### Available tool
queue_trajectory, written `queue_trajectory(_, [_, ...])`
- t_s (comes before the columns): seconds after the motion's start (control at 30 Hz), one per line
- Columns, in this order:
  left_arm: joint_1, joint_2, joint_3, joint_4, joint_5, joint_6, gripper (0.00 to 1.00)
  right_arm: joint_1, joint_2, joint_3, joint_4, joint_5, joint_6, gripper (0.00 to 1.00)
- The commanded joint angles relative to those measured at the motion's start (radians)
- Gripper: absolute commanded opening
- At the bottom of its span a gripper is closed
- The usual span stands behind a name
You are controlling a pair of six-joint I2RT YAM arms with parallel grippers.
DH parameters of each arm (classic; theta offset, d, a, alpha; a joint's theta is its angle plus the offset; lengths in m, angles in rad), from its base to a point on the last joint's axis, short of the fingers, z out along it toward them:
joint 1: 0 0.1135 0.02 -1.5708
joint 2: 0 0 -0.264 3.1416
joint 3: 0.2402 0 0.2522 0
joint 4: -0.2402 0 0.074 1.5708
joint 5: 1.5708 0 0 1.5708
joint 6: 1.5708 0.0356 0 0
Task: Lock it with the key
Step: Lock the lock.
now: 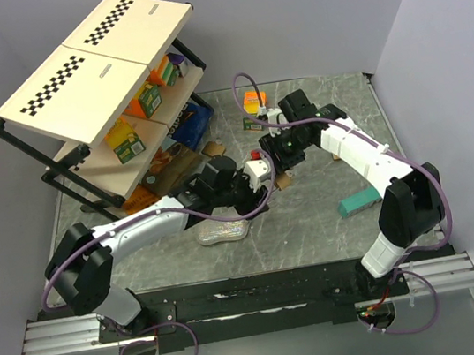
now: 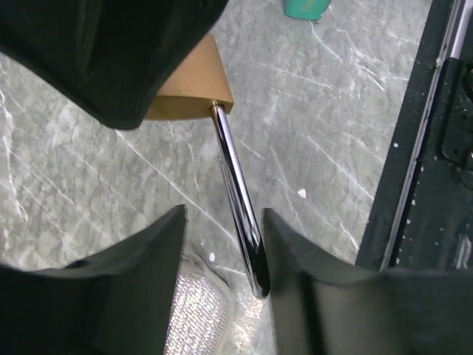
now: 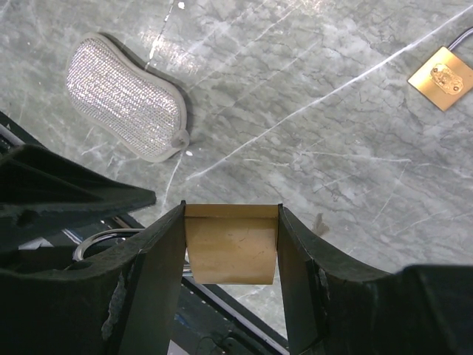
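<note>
Here, the right fingers (image 3: 159,274) are pinching the brass padlock (image 3: 231,255) by its body above the surface (image 3: 310,126), while the left fingers (image 2: 295,281) are standing spread around its chrome shackle (image 2: 235,181), which is lying just beside one; a glittery pouch (image 3: 126,96) is lying at eight o'clock from the padlock.

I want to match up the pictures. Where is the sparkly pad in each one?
Top external: the sparkly pad lies just below centre.
Left wrist: at the bottom edge, left of the shackle.
Right wrist: top left, higher in the picture than the padlock.
Shared landmark: the grey marbled table.
</note>
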State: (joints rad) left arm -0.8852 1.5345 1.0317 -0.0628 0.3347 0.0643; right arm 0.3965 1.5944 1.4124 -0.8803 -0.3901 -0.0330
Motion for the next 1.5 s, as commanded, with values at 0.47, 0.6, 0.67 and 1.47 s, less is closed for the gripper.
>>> queue_trajectory(0.47, [0.018,-0.1,0.051,0.003,0.149,-0.044,0.01,-0.097,-0.144,0.033,0.018,-0.151,0.002,0.9])
queue_trajectory(0.6, [0.06,-0.138,0.097,-0.069,0.271,-0.057,0.01,-0.14,-0.276,-0.01,0.119,-0.188,-0.065,0.99])
queue_trajectory(0.67, [0.081,-0.152,0.111,-0.081,0.332,-0.058,0.01,-0.146,-0.379,-0.05,0.159,-0.191,-0.125,0.99])
queue_trajectory(1.47, [0.157,-0.221,0.209,-0.075,0.744,-0.029,0.01,-0.145,-0.817,-0.291,-0.105,-0.607,-0.774,0.99])
